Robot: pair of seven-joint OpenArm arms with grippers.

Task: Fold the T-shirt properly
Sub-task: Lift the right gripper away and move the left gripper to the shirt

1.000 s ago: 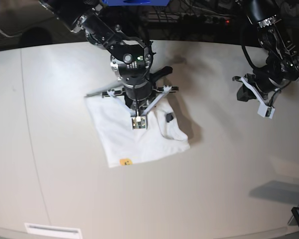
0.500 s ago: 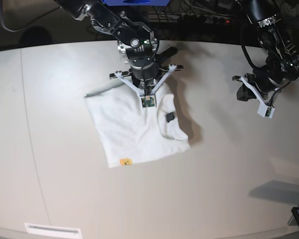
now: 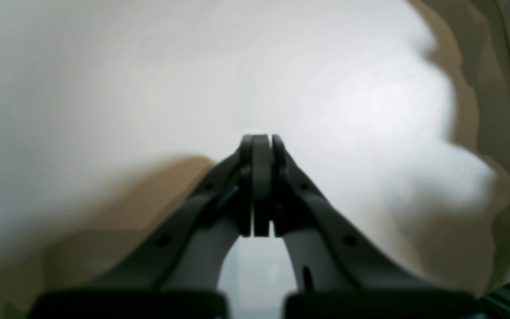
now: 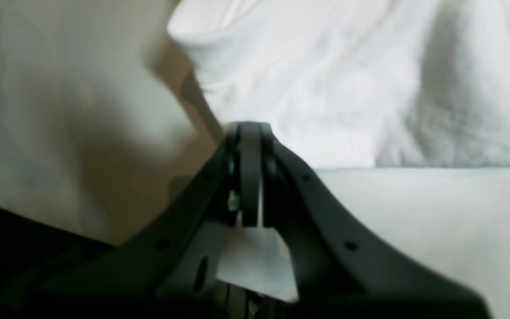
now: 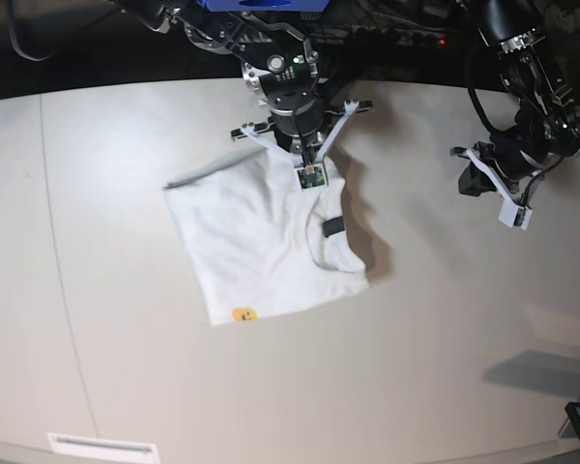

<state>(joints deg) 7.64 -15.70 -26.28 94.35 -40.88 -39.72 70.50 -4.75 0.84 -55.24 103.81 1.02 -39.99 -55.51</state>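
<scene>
1. Right gripper is closed and empty; over the last second it has drawn back from the middle of the T-shirt to its far edge.
2. T-shirt lies folded on the table, reverse side up, black tag showing.
3. Left gripper, closed and empty, hangs well apart; folding looks nearly complete.
</scene>
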